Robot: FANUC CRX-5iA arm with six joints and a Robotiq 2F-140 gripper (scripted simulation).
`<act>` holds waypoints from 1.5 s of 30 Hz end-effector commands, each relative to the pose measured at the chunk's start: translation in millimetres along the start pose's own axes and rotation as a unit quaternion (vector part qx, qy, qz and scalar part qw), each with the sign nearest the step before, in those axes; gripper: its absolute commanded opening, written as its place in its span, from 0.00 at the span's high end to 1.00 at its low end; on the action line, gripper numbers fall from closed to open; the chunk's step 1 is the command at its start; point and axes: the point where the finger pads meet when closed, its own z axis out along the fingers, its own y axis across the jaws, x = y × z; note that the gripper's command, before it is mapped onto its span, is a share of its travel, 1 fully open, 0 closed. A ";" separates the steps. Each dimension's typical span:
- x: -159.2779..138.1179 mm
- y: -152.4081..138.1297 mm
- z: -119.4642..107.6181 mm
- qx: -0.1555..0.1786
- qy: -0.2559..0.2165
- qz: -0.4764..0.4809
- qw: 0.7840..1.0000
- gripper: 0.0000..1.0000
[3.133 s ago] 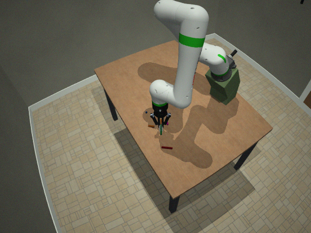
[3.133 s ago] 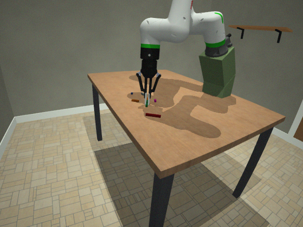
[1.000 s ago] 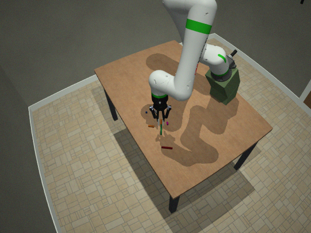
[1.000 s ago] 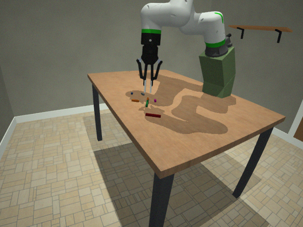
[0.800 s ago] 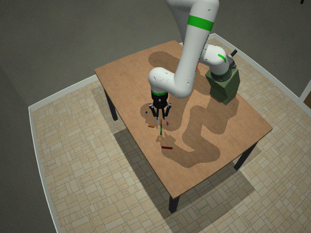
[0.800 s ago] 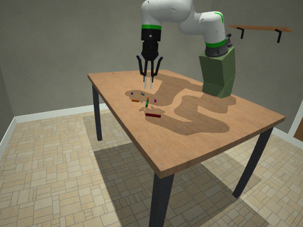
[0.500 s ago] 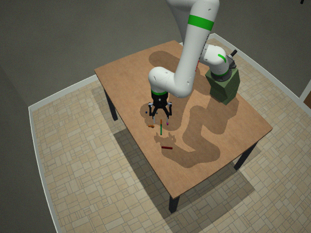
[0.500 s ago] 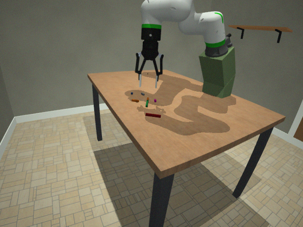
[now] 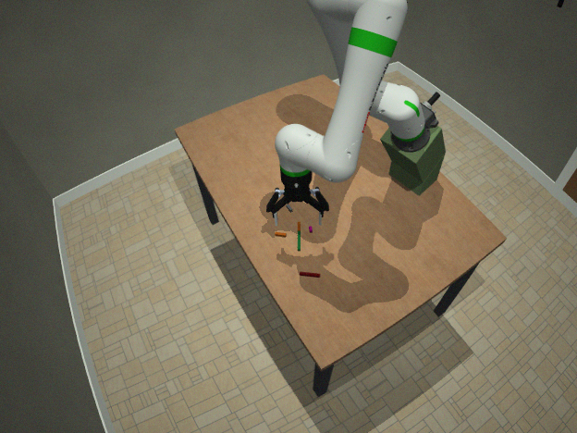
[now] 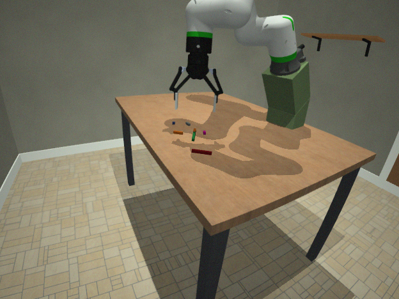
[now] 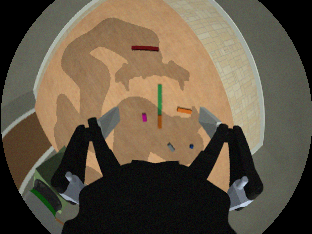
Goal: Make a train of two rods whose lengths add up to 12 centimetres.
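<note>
A green rod and an orange rod lie flat on the table, end to end in one line; they also show in the exterior view and in the wrist view. My gripper is wide open and empty, raised well above them. A second orange rod lies to the left, a magenta rod to the right, and a red rod nearer the front. A grey rod and a blue rod lie behind.
The arm's green pedestal stands at the table's back right. The table's left edge runs close to the rods. A wall shelf hangs at the far right.
</note>
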 end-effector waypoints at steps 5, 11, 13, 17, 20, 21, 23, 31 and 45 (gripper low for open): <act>0.1 0.2 -6.2 0.000 0.000 0.000 1.000 0.00; 0.1 0.2 -18.7 0.000 0.000 0.000 1.000 0.00; 0.1 0.2 -27.1 0.000 0.000 0.000 1.000 0.00; 0.1 0.1 -45.6 0.000 0.000 0.000 1.000 0.00; 0.1 0.1 -58.6 0.000 0.000 0.000 1.000 0.00; 0.1 0.1 -62.3 0.000 0.000 0.000 1.000 0.00; 0.1 0.1 -68.4 0.000 0.000 0.000 1.000 0.00; 0.1 0.1 -75.5 0.000 0.000 0.000 1.000 0.00; 0.1 0.1 -75.5 0.000 0.000 0.000 1.000 0.00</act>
